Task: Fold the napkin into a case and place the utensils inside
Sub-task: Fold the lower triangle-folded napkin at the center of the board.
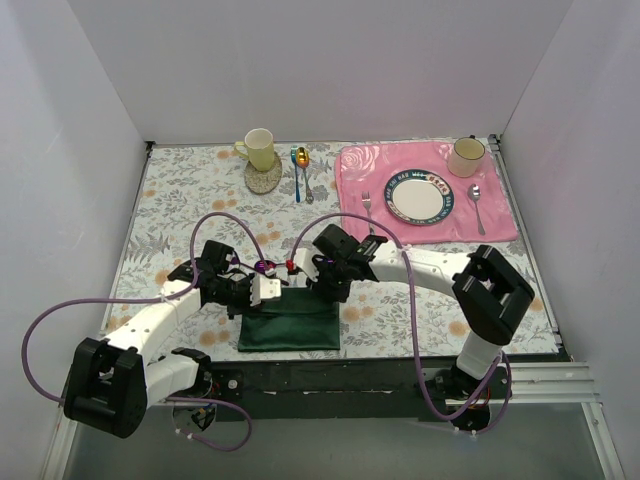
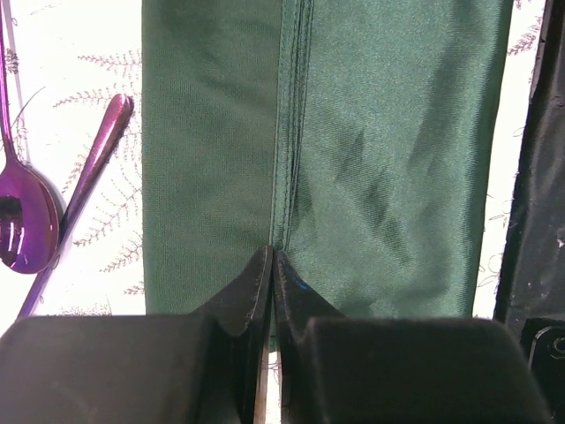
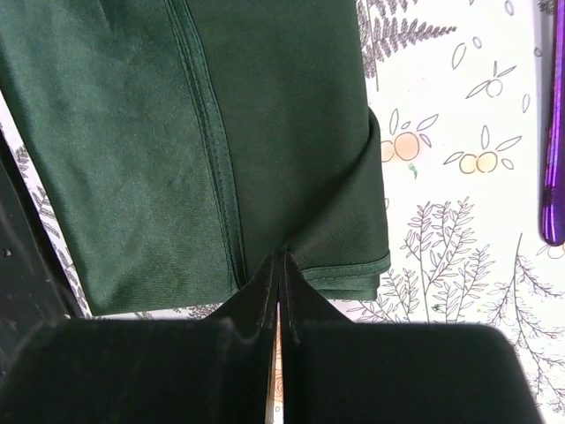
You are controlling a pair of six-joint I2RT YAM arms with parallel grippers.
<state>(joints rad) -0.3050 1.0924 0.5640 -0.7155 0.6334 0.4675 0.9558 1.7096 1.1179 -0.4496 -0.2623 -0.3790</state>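
Risk: thin napkin (image 2: pixel 388 159) slips out if arms pull unevenly, skewing fold. Both left gripper (image 2: pixel 272 258) & right gripper (image 3: pixel 281 261) pressed shut, pinching its seam at the tips, cloth spreading ahead. Purple utensils (image 2: pixel 25 221) just left of L tips: may get dragged.

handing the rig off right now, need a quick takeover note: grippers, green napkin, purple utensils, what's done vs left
Left gripper: shut, pinching the left edge of the dark green cloth napkin.
Right gripper: shut, pinching the opposite, right edge.
Napkin: folded into a flat layered rectangle on the floral tablecloth, at the table's near side.
Utensils: the shiny purple metal spoon and a matching purple handle, likely the fork, lie on the tablecloth just beyond the napkin, outside it.
Done: first folds.
Left: finish the case, slide both utensils in.
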